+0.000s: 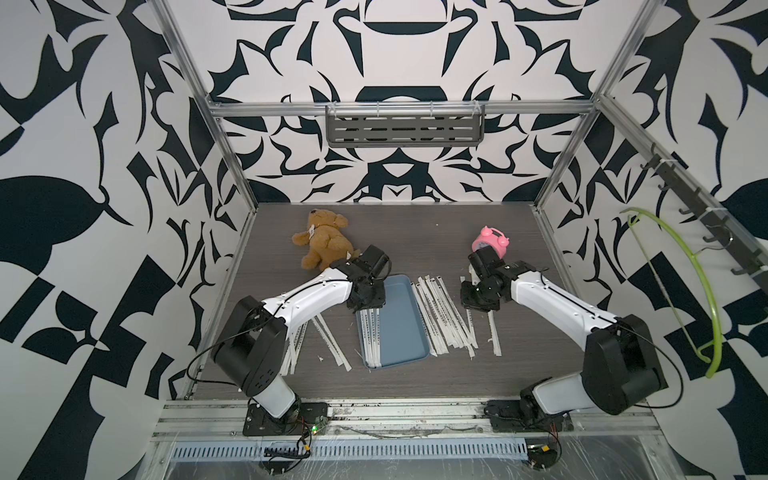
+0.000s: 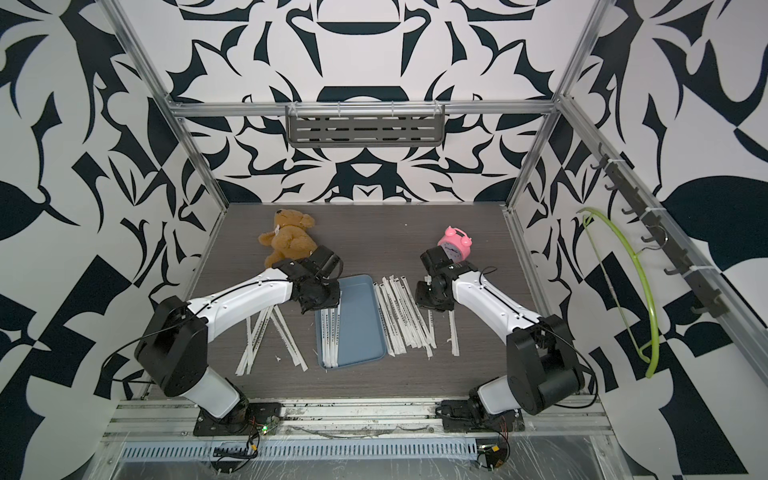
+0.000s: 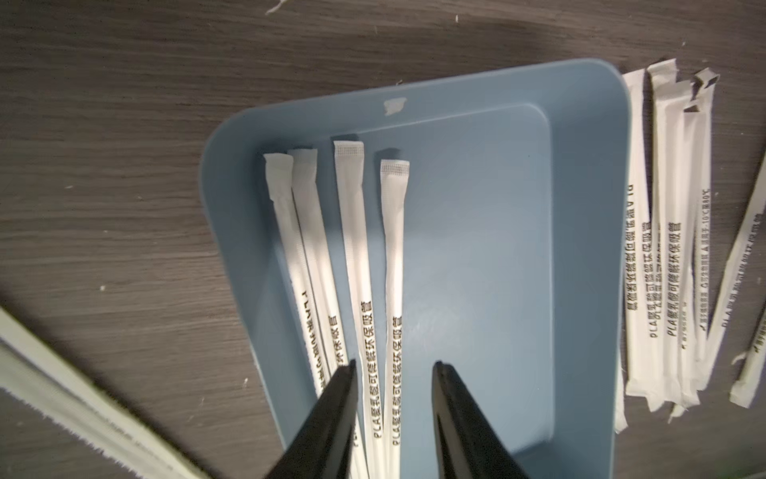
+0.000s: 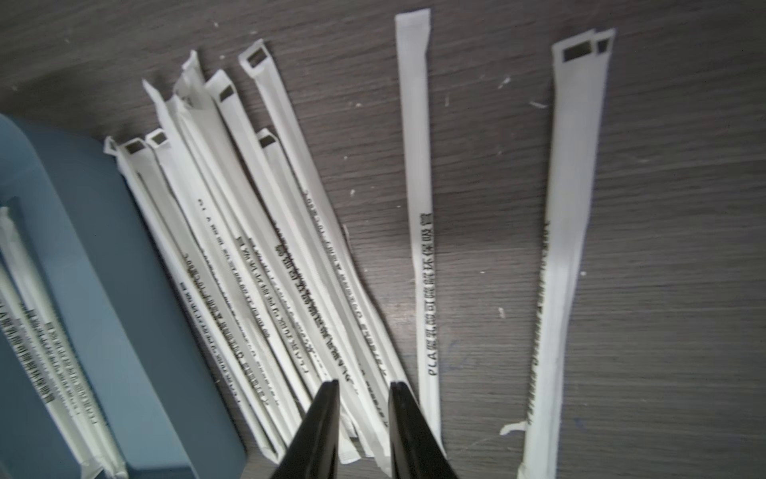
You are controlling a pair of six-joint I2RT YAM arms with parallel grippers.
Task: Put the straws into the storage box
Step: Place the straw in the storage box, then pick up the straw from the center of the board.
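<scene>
The straws [image 4: 257,269] look light, thin and slippery, lying flat, so I judge a pinch at mid-length from above best. My right claw [image 4: 364,383], narrow and not clamped, hangs over the pile's right edge at lower middle. My left claw [image 3: 393,365], half-open and empty, straddles two of four straws in the box [image 3: 476,249].

The left arm [image 1: 307,297] and right arm [image 1: 557,299] have white shells, black joints, black cables, apparently small screws.
</scene>
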